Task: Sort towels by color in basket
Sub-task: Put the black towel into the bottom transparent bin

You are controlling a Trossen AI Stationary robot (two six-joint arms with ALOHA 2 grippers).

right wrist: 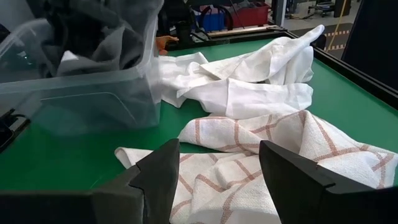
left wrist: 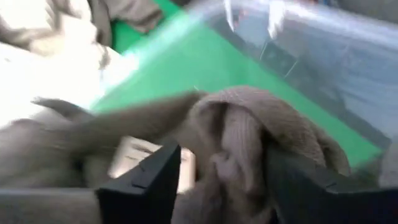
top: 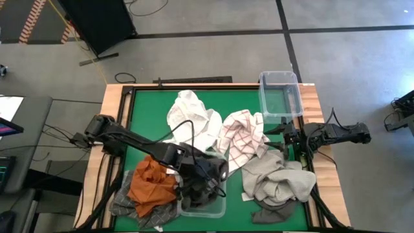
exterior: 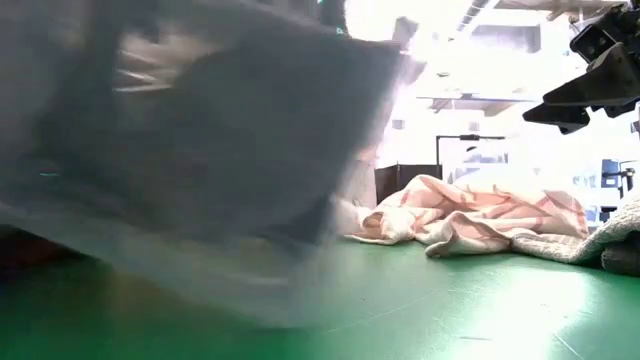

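My left gripper (top: pixel 206 178) reaches down into a clear bin (top: pixel 220 208) at the table's near edge and is letting go of a dark grey towel (top: pixel 194 188). A rust orange towel (top: pixel 152 184) lies over a heathered grey one (top: pixel 126 206) just left of that bin. The white towel (top: pixel 191 116) and the red-checked towel (top: pixel 242 136) lie spread in the middle. A beige-grey towel (top: pixel 278 178) lies heaped on another dark cloth (top: pixel 272 210) at the right. My right gripper (top: pixel 286 133) hovers open above the checked towel's (right wrist: pixel 261 155) right edge. My left gripper (left wrist: pixel 221 155) opens around a bunched fold of the dark grey towel (left wrist: pixel 239 134) between its two fingers (left wrist: pixel 152 180), coming from above. Several layers are gathered between the fingers. The rest of the cloth (left wrist: pixel 93 143) trails off inside the bin, whose wall (left wrist: pixel 323 56) is close by.
A second clear bin (top: pixel 280 94) stands at the table's far right corner. In the low view the near bin (exterior: pixel 200 150) fills the foreground and hides the left gripper. Bare green table (top: pixel 145 123) lies at the far left. My right gripper (exterior: pixel 575 105) is high above the cloths.
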